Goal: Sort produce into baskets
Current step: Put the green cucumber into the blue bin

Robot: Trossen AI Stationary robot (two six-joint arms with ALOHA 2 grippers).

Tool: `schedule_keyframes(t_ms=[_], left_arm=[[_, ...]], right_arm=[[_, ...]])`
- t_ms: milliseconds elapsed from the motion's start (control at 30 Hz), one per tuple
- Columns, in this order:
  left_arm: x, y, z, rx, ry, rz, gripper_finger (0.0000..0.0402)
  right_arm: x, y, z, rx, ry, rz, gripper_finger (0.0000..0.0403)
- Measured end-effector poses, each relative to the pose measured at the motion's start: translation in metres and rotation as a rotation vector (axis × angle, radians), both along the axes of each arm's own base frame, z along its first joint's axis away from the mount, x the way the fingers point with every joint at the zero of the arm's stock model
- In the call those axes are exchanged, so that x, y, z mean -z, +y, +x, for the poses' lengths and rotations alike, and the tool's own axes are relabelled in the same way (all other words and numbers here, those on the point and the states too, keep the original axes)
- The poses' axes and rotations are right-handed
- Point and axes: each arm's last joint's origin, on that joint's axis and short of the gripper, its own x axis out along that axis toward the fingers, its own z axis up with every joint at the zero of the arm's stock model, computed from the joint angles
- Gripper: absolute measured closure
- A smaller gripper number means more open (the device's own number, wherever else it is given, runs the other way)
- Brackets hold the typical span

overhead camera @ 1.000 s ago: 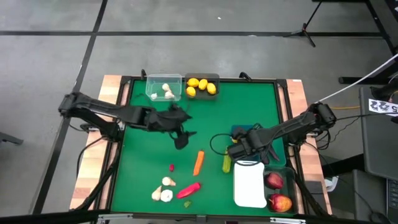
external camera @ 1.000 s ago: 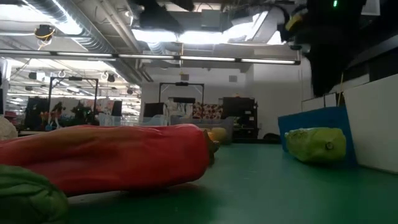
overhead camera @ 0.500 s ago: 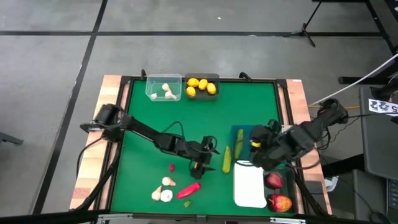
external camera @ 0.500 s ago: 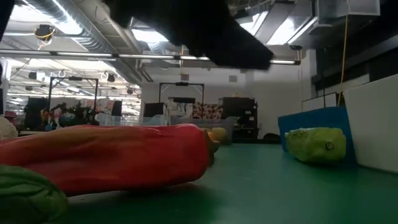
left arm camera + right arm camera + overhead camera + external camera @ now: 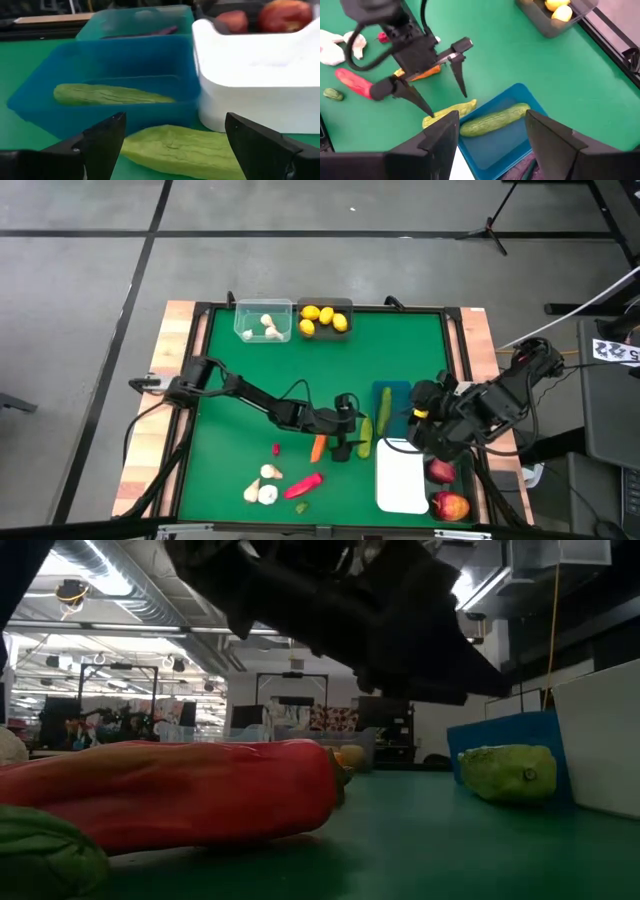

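**Cucumber beside the blue basket: closing the grip well**

Cucumber [image 5: 364, 436] lies loose on the green table [image 5: 400, 350], just beside the blue basket [image 5: 392, 392] and close to the white basket [image 5: 400, 480]. Inside the blue basket already rests a second cucumber [image 5: 494, 119].

Left gripper [image 5: 350, 446] hovers over the loose cucumber with fingers spread wide, one toward each end, holding nothing. Right gripper [image 5: 490, 131] waits above the blue basket, half parted and empty as far as visible.

To do well:
- Turn the fingers to the long sides, lower straight down until the fingertips [image 5: 105, 137] pass the widest part of the cucumber, then close across the narrow width near its middle, not its end.
- Keep clear of the orange carrot [image 5: 318, 447] lying just beside.
- Lift high enough to pass the basket wall, probably the main risk of knocking.
- Release low, alongside the cucumber already inside.
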Motion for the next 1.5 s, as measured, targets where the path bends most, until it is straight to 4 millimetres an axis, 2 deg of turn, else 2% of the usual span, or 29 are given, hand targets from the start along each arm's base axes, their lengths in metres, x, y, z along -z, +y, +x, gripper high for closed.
schedule_keyframes(t_ms=[233, 667, 900, 1167, 1333, 1500], left_arm=[[0.000, -0.012, 0.004, -0.095, 0.041, 0.028, 0.0066], [0.002, -0.010, 0.004, -0.167, 0.043, -0.108, 0.0066], [0.014, -0.011, 0.006, -0.178, 0.069, -0.121, 0.0066], [0.012, -0.011, 0.007, -0.183, 0.073, -0.102, 0.0066], [0.025, -0.009, 0.008, -0.202, 0.103, -0.113, 0.0066], [0.029, -0.009, 0.008, -0.218, 0.127, -0.110, 0.0066]], right_arm=[[0.000, 0.000, 0.000, -0.002, 0.000, -0.001, 0.0173], [0.000, 0.000, 0.000, -0.016, 0.005, -0.012, 0.0173], [0.000, 0.000, 0.000, -0.015, 0.004, -0.014, 0.0173], [0.000, 0.000, 0.000, -0.016, 0.002, -0.020, 0.0173], [0.000, 0.000, 0.000, -0.016, 0.002, -0.020, 0.0173], [0.000, 0.000, 0.000, -0.016, 0.002, -0.020, 0.0173]])
